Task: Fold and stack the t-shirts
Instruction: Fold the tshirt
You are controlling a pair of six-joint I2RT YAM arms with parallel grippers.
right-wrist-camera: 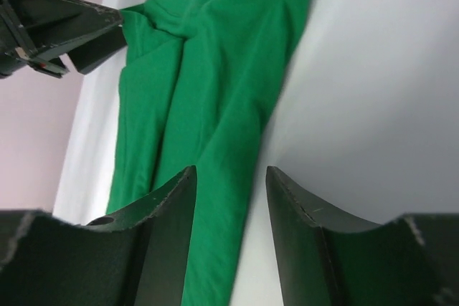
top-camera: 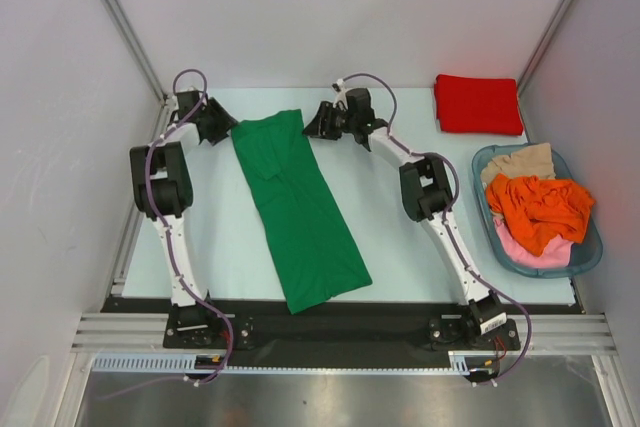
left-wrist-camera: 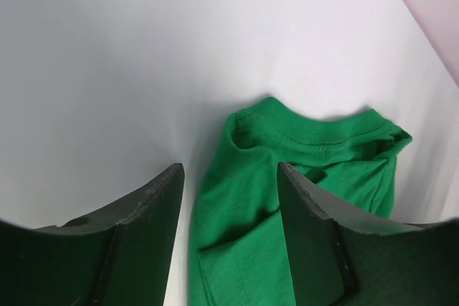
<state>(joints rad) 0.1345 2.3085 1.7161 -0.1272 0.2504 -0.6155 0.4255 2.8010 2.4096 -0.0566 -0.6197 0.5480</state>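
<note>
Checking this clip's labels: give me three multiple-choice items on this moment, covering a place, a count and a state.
1. Where on the table is the red t-shirt? A near edge; B far right corner; C centre.
2. How many garments lie in the basket? A one; B three; C five.
3. The left end effector and right end effector are: A both open; B both shut; C one shut.
Answers: B, it lies folded beyond the basket; B, an orange garment, a pink garment and a beige garment show; A, each wrist view shows spread fingers holding nothing.
</note>
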